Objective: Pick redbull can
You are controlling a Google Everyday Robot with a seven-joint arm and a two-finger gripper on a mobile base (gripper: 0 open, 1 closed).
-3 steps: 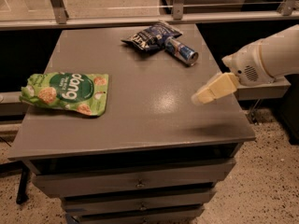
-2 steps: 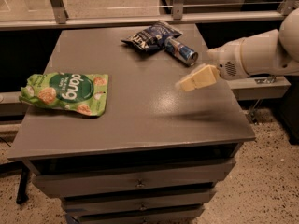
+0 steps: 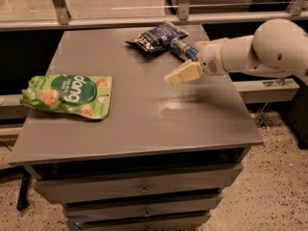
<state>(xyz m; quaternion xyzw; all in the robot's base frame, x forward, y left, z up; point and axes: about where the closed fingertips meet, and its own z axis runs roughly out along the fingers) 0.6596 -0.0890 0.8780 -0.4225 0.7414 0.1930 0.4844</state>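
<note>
The pincer is held low over the flat grey bench; whether it is open or closed cannot be told. The redbull can, a slim, shiny metal cylinder, is laid on its side just beyond the pincer, against a crinkled dark blue bag, so a low approach is probably suited.

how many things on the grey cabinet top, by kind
drink cans: 1, the redbull can
snack bags: 2, the dark blue snack bag and the green snack pouch
total: 3
the gripper hovers over the cabinet top, just on the camera's side of the can
</note>
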